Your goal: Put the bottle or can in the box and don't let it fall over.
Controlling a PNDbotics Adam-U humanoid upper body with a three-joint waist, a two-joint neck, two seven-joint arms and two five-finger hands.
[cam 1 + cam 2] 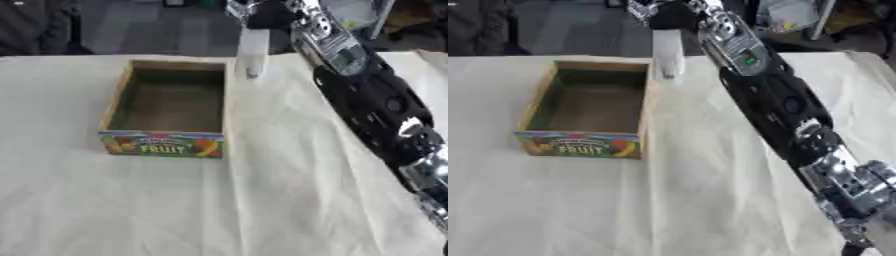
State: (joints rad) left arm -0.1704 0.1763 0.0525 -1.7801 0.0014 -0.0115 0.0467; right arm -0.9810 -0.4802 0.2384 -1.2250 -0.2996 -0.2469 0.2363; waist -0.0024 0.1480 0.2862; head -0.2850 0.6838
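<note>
The right hand (262,12) is seen at the far end of the table, its fingers curled round the top of a slim pale bottle (252,55) that hangs below it; whether the bottle's base touches the cloth (289,190) cannot be told. The bottle is held upright, just beside the far right corner of the box (118,97), outside its wall and not yet over the opening; the box lies to the left of the hand and somewhat nearer the robot, and nothing is seen inside it. The left hand is shown in no view.

The step in hand is judged to be the carry over the wall; the base should be raised above the rim before anything is moved sideways, so that the wall is not clipped and the bottle is not tipped; the bottle should be kept vertical, brought over the middle of the floor, and set fully down before the fingers are opened.

On the near face of the box the word FRUIT can be read, amid coloured fruit pictures; smaller writing above it cannot be made out; no label is legible on the bottle.
</note>
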